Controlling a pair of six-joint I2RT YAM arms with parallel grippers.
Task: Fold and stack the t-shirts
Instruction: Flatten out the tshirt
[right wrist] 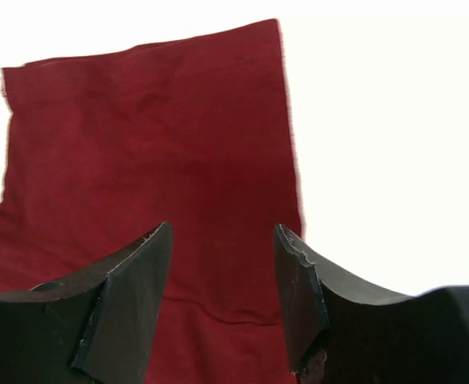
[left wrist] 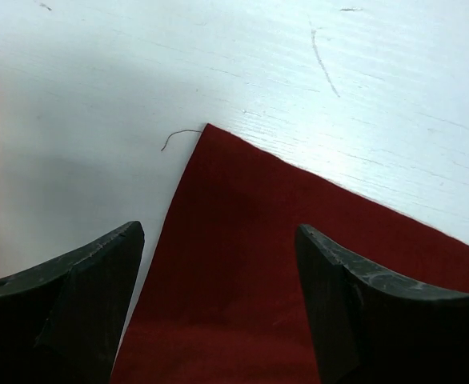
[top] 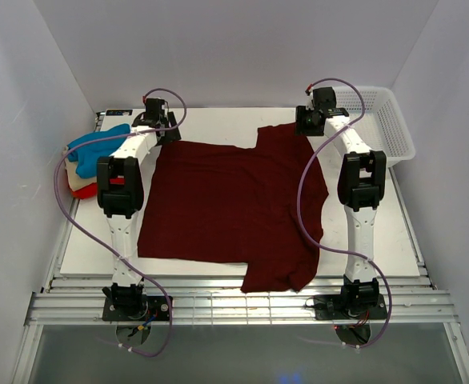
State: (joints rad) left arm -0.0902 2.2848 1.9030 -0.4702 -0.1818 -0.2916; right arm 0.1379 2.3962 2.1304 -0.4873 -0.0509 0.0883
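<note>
nearest the arm bases, one short sleeve (top: 278, 276) of the maroon t-shirt (top: 226, 200) reached the front edge of the white worktop (top: 378, 232). behind it the shirt's body lay spread open and fairly flat between the left arm (top: 121, 188) and the right arm (top: 361, 180), with no fold made in it. the right arm's purple cable (top: 301, 200) looped over the shirt's right side and looked likely to drag on the cloth once that side was lifted.

further back on the left, just off the shirt's edge, a bright blue t-shirt (top: 98, 146) sat on top of a beige t-shirt (top: 76, 183) and a red-orange t-shirt (top: 88, 191). this seemed to be the stack so far, though how neatly they were folded could not be told from above. the task looked partly done: the small shirts were piled, and the big one was left to fold and add.

at the far edge, the left arm's jaws were spread apart over the shirt's far-left corner, pinching nothing. a loose thread (left wrist: 178, 134) curled off that corner onto bare worktop. the right arm's jaws were likewise spread, over the far sleeve, holding nothing. whether either pair touched the cloth could not be told. farthest right, a white mesh basket (top: 382, 120) stood just beside the right wrist, close enough to crowd a wide swing.
</note>
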